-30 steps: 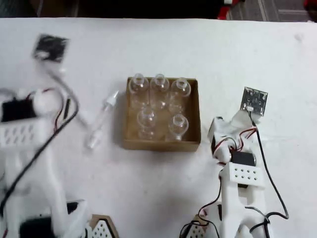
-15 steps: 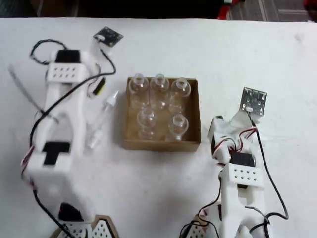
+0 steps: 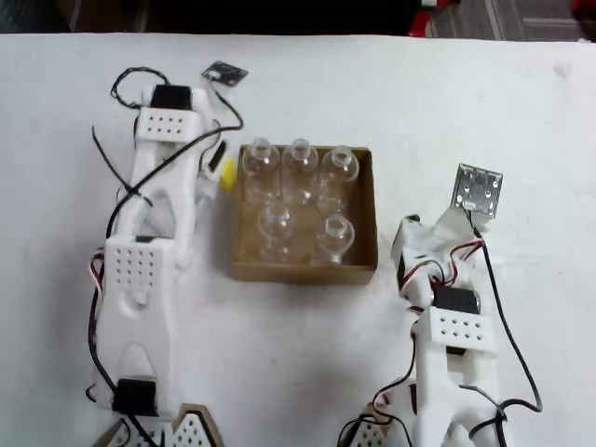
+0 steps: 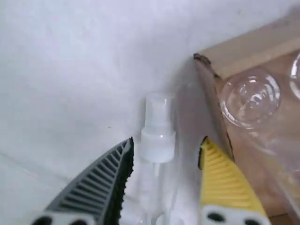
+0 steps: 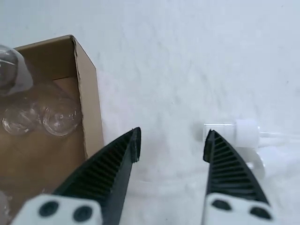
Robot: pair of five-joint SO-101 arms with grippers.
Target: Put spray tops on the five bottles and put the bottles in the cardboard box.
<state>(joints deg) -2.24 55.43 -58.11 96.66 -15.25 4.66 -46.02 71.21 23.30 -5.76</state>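
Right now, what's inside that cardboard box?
Five clear bottles stand in the cardboard box, all with bare open necks. The box floor right under their bases is covered by them.

Left jaws swung in, now straddling spray top (image 4: 158, 136).

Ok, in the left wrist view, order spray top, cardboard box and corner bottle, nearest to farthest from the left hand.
1. spray top, between the fingers of the left hand
2. cardboard box, beside the yellow finger
3. corner bottle, inside the box
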